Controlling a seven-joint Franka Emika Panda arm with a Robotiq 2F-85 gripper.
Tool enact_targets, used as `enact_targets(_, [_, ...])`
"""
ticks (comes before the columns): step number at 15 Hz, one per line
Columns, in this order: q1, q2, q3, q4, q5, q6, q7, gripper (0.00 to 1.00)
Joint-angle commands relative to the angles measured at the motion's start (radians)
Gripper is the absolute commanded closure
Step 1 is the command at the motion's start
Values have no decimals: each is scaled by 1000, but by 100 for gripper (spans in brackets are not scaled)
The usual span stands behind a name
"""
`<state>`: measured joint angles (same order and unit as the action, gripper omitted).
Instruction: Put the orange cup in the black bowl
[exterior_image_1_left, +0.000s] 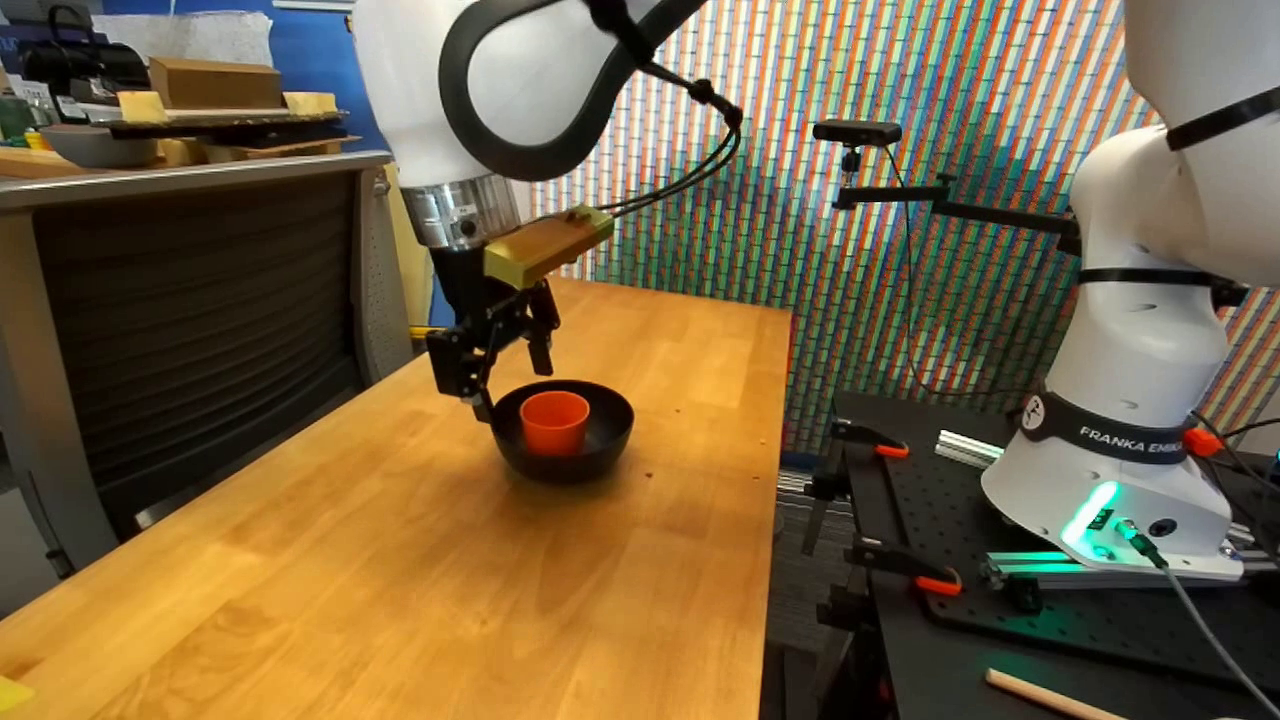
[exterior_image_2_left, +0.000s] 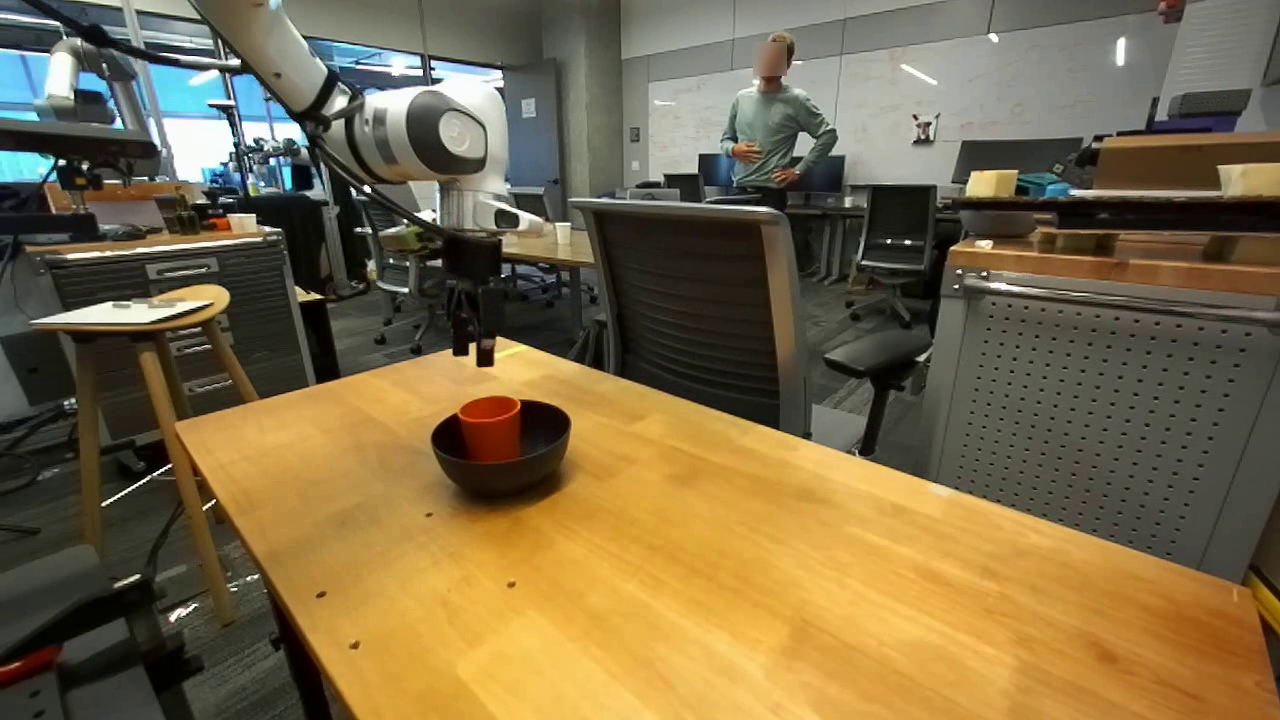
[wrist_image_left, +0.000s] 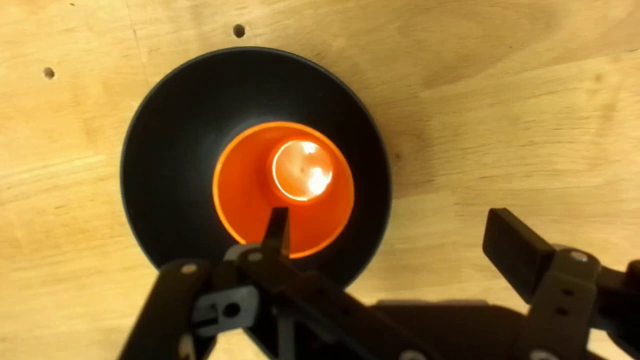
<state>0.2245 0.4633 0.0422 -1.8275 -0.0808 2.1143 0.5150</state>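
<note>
Orange cup (wrist_image_left: 280, 165) stands mouth up inside the black bowl (wrist_image_left: 170, 140), which sits upright on the wooden bench (exterior_image_2_left: 800, 560); both exterior views show it so. The gripper (wrist_image_left: 389, 215) hangs above, its jaws wide apart. In the wrist view one jaw crosses in front of the cup's rim and the other lies over bench wood; in an exterior view a gap shows between the jaws and the cup.

Close along the bench's long edge stands a chair (exterior_image_2_left: 690, 310) with a dark ribbed back. Beyond it a grey cabinet (exterior_image_2_left: 1110, 400) with a perforated side carries a brown box (exterior_image_2_left: 1180, 163) and pale yellow blocks (exterior_image_2_left: 991, 184). Near a bench corner, a stool (exterior_image_2_left: 190, 296) holds a white sheet (exterior_image_2_left: 125, 312). A person (exterior_image_2_left: 780, 130) stands well back, before a whiteboard (exterior_image_2_left: 690, 110).

In an exterior view the robot's base (exterior_image_1_left: 1050, 490) is on a black platform (exterior_image_1_left: 1000, 640) with orange-tipped clamps (exterior_image_1_left: 893, 451) at its edge, and a camera (exterior_image_1_left: 857, 132) sits on a bracket (exterior_image_1_left: 890, 195) before a many-coloured wall (exterior_image_1_left: 680, 230).

The black band (exterior_image_1_left: 1110, 433) round the base reads "FRANKA EMIKA", its end partly covered, beside a round white emblem (exterior_image_1_left: 1033, 412). Marks on the whiteboard are too faint to read.
</note>
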Motion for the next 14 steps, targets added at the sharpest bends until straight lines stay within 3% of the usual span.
enact_targets(1, [24,-162,15,-84,-11,-10,-35,0])
enact_targets(6, [31,-344,77,-199,0,-20,-109,0])
enact_targets(10, [17,-459,133,-323,119,-13,-245,0])
enact_targets(11, [21,-372,124,-237,56,-23,-160,0])
enact_targets(14, [20,-424,139,-294,90,-22,-205,0])
